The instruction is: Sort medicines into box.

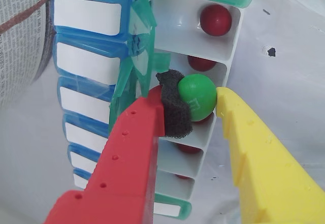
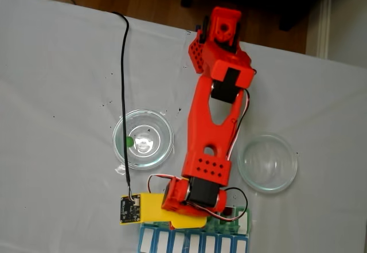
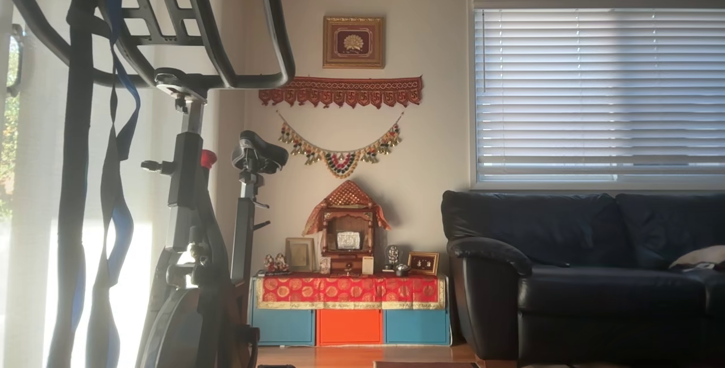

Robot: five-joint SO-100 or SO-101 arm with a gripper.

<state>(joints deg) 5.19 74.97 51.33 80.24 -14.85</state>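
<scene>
On my wrist view the fingers pinch a green pill, glossy and round with a faint mark on its face, between the dark foam pad on the red finger and the tip of the yellow finger. It hangs right over the box, above one of the open white compartments in the green-lidded row; a dark red pill lies in the compartment near the top of the picture, another red pill shows in the next one down, and I see red in further cells below the held pill, partly hidden. The blue row sits shut on the left of this view, with white labels on its lids. My fixed view from above gives me what the wrist cannot: the red arm stretched across the white tabletop toward the box at the bottom edge, a clear glass dish on the left holding one green pill, and a second dish on the right. The pinched pill is hidden under the arm there. My other view shows a room: an exercise bike, a dark sofa and a window blind.
</scene>
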